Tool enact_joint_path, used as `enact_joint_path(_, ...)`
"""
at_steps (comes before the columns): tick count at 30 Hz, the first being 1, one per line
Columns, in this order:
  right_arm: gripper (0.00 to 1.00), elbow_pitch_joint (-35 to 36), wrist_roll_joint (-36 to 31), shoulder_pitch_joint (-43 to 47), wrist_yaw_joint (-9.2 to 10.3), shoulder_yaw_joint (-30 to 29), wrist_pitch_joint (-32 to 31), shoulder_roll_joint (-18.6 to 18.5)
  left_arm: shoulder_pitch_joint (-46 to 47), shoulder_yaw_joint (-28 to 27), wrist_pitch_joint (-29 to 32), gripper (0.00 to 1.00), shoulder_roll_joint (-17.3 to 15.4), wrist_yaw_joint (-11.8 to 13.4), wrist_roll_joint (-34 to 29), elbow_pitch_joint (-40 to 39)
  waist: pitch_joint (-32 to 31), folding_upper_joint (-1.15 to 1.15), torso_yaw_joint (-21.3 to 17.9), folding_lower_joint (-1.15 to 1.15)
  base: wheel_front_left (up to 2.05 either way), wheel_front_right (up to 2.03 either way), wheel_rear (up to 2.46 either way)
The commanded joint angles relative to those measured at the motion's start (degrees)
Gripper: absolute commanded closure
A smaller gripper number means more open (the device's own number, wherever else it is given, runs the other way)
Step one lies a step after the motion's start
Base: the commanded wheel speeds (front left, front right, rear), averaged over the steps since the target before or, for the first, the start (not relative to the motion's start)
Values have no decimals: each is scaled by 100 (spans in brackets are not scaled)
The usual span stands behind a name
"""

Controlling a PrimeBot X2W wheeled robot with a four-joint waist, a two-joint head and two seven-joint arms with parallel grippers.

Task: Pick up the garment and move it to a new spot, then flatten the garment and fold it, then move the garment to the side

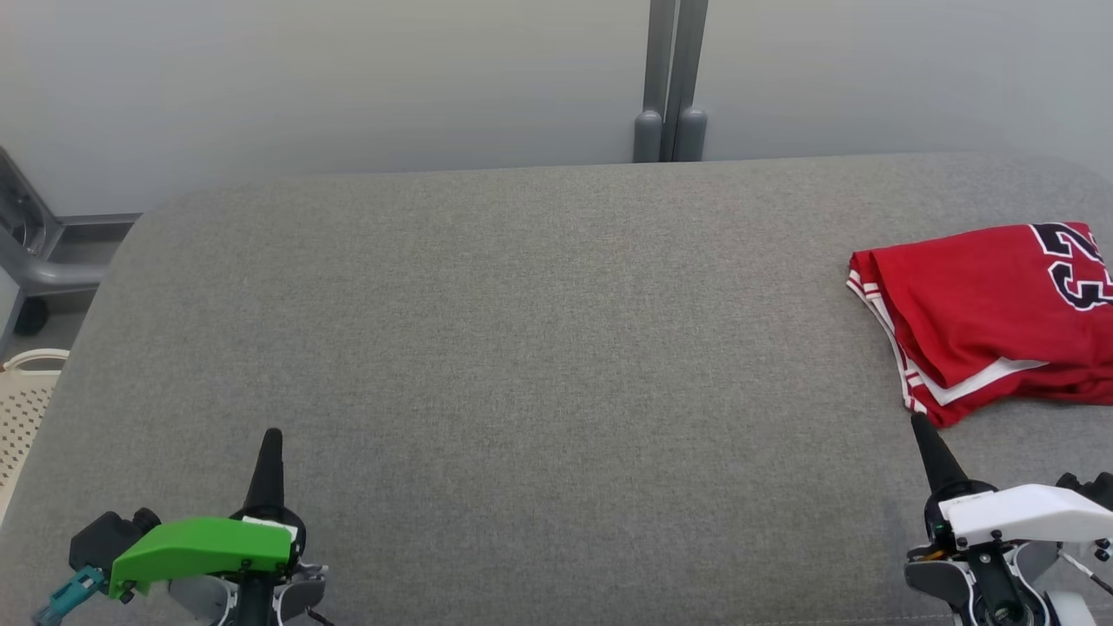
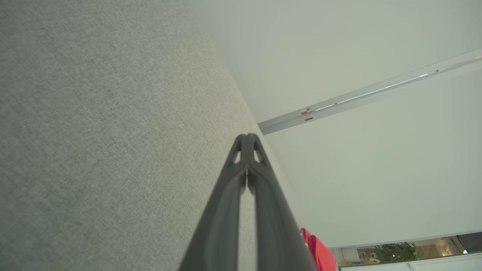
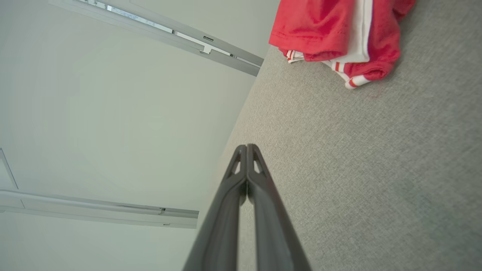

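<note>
The garment is a red jersey with white trim and dark numerals, lying folded at the right edge of the grey fabric surface. Its hem shows at the top of the right wrist view and as a red sliver low in the left wrist view. My right gripper is shut and empty, its tip just below the garment's near corner without touching it. My left gripper is shut and empty at the lower left, far from the garment. Both fingertip pairs meet.
A pale wall with a grey vertical post runs behind the surface. A perforated cream basket and a grey metal frame stand off the left edge.
</note>
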State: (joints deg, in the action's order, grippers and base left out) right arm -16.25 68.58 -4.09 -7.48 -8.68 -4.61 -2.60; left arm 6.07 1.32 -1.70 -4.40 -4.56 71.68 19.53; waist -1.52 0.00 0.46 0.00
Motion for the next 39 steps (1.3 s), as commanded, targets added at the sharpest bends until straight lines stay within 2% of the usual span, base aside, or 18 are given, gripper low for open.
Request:
enact_joint_path(1,100,69,128,-141,-2,-36,-40,-33,175,-33,29,100,0,-46,120,-24,3,0,-1,0,0,0,0)
enact_joint_path(39,100,73,1754,-341,-2,-380,-379,-38,656,-132,431,100,115,-249,1660,124,124,0,-35,0,0,0,0)
